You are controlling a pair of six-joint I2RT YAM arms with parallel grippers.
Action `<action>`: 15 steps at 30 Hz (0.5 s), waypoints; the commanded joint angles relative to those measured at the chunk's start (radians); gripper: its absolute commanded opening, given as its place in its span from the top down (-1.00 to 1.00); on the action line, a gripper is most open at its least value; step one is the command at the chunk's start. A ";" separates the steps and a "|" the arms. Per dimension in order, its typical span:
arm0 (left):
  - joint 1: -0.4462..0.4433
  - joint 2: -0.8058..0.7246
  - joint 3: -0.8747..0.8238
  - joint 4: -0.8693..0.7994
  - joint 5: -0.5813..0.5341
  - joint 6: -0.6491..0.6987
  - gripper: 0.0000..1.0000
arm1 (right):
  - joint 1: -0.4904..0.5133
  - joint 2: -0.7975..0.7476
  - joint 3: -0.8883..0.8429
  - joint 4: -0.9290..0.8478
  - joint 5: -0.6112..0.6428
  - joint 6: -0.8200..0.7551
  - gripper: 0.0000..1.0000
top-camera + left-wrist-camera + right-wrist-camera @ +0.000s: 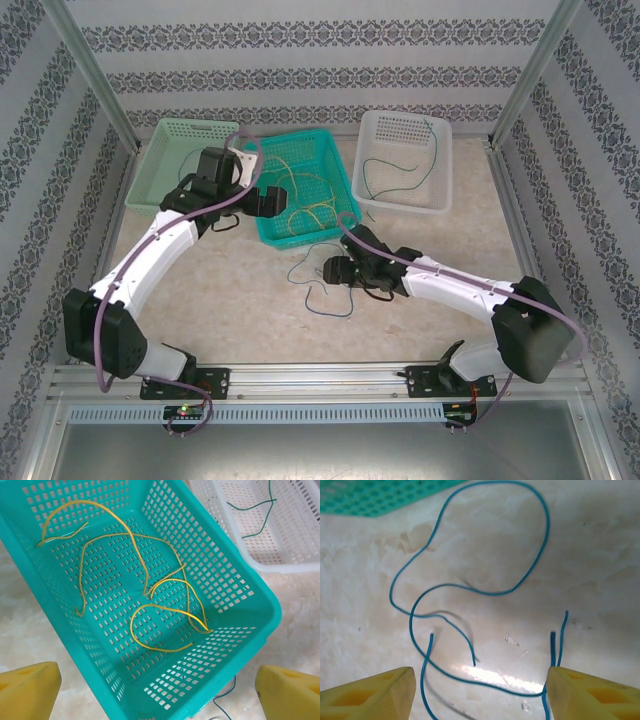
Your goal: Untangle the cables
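Note:
Several yellow cables (150, 587) lie curled on the floor of the teal basket (245, 592); in the top view the yellow cables (305, 215) sit in the teal basket (345, 180). My left gripper (157, 692) hangs open above that basket's near corner, holding nothing. Blue cables (470, 587) loop on the table just in front of the basket, and the blue cables (325, 290) show in the top view too. My right gripper (480, 692) is open right over them, a strand running between its fingers (380, 692). Green cables (405, 165) rest in the white basket (400, 200).
A pale green basket (165, 165) stands at the back left, behind the left arm. The white basket's rim (280, 567) lies close beside the teal one. Metal posts and patterned walls enclose the table on three sides.

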 commanded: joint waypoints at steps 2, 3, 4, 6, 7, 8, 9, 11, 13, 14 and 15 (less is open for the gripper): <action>-0.003 -0.045 -0.046 0.067 0.018 -0.025 -0.99 | 0.045 -0.036 0.054 -0.089 0.043 -0.141 -0.46; -0.002 -0.043 -0.047 0.064 0.032 -0.026 -0.99 | 0.057 -0.035 0.072 -0.123 0.071 -0.215 -0.47; -0.003 -0.040 -0.047 0.060 0.043 -0.029 -0.99 | 0.066 -0.030 0.090 -0.155 0.101 -0.276 -0.48; -0.003 -0.032 -0.049 0.056 0.057 -0.041 -0.99 | 0.077 -0.001 0.138 -0.222 0.146 -0.397 -0.48; -0.002 -0.030 -0.052 0.059 0.061 -0.047 -0.99 | 0.078 0.017 0.165 -0.245 0.151 -0.434 -0.48; -0.001 -0.033 -0.059 0.063 0.063 -0.056 -0.99 | 0.079 0.037 0.188 -0.264 0.149 -0.471 -0.46; -0.002 -0.036 -0.067 0.066 0.061 -0.064 -0.99 | 0.085 0.062 0.213 -0.280 0.148 -0.512 -0.44; 0.003 -0.051 -0.087 0.073 0.053 -0.079 -0.99 | 0.101 0.112 0.260 -0.311 0.163 -0.583 -0.41; 0.014 -0.068 -0.112 0.076 0.045 -0.095 -0.99 | 0.111 0.159 0.297 -0.334 0.185 -0.628 -0.37; 0.021 -0.076 -0.126 0.078 0.042 -0.102 -0.99 | 0.111 0.183 0.313 -0.339 0.184 -0.650 -0.31; 0.031 -0.083 -0.138 0.078 0.043 -0.113 -0.99 | 0.112 0.207 0.323 -0.339 0.180 -0.667 -0.25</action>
